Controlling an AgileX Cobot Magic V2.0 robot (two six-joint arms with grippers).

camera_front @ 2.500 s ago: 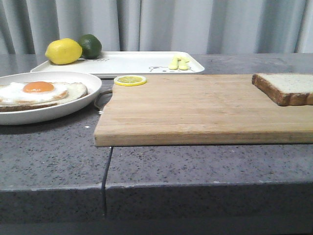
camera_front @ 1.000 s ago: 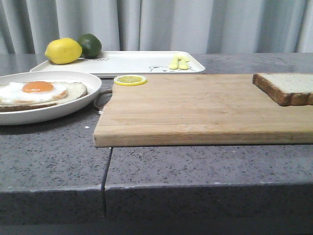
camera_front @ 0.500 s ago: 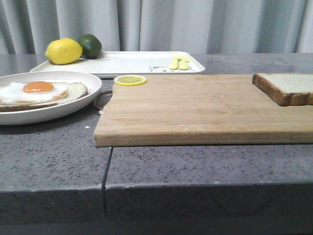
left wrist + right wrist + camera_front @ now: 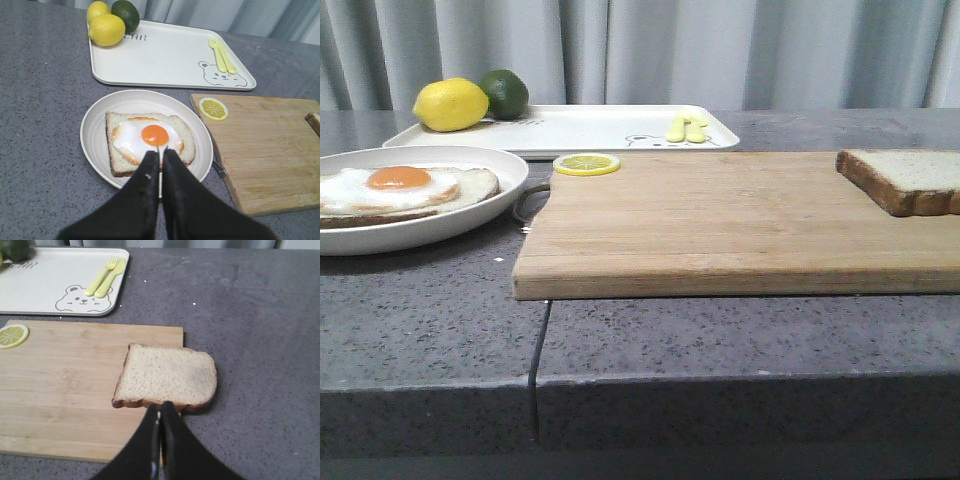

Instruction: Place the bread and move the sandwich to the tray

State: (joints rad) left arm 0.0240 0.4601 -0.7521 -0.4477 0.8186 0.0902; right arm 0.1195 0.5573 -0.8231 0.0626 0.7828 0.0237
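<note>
Brown-crusted bread (image 4: 167, 375) on board's edge — untouched.

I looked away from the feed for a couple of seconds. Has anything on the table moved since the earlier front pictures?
Nothing has visibly changed. The bread lies on the right end of the cutting board, the sandwich sits on its plate, and the tray carries the lemon and lime as before.

kitchen | stone counter (image 4: 720, 340) | cutting board (image 4: 720, 215) | curtain (image 4: 670, 50)
</note>
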